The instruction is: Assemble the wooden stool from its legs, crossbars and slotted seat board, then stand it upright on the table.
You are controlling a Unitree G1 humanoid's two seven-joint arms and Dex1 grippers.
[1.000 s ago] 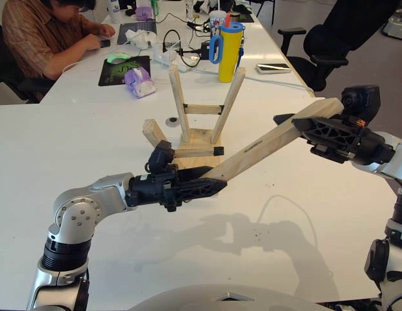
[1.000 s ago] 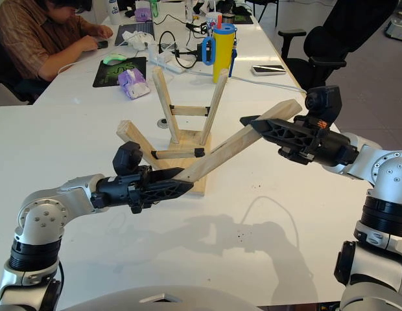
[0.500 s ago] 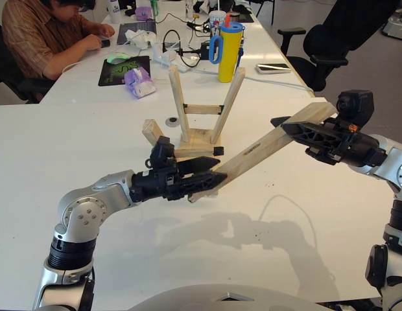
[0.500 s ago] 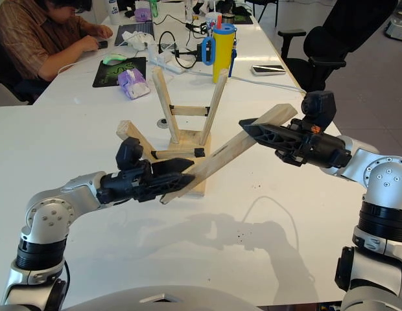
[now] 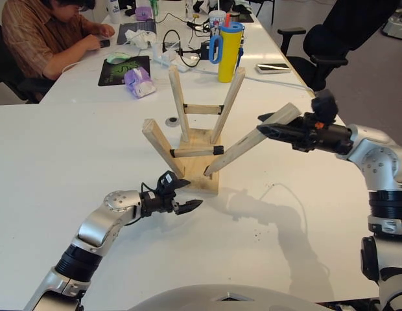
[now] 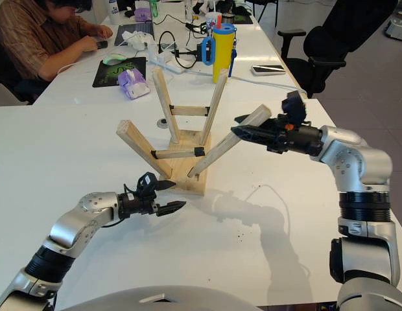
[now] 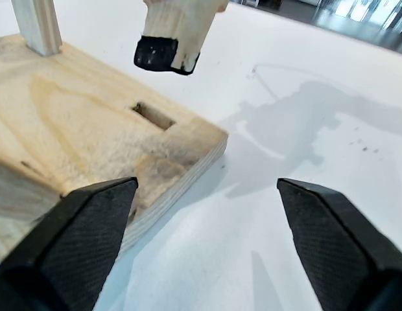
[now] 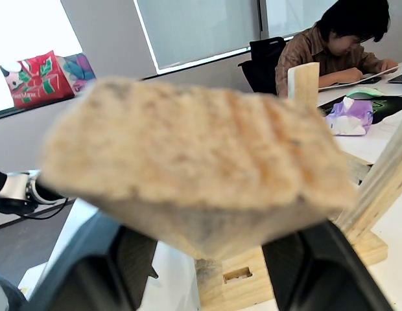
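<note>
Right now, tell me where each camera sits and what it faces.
Head eyes: on the head, looking forward and down at the seat board; both arms show.
Left wrist: low behind open jaws, facing the board's slot.
Right wrist: along the leg clamped in its jaws, toward the board.
Shared: the seat board.

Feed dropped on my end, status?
Left gripper open, empty, beside seat board. Right gripper shut on loose leg, tip just above open slot. Slot unobstructed.
</note>
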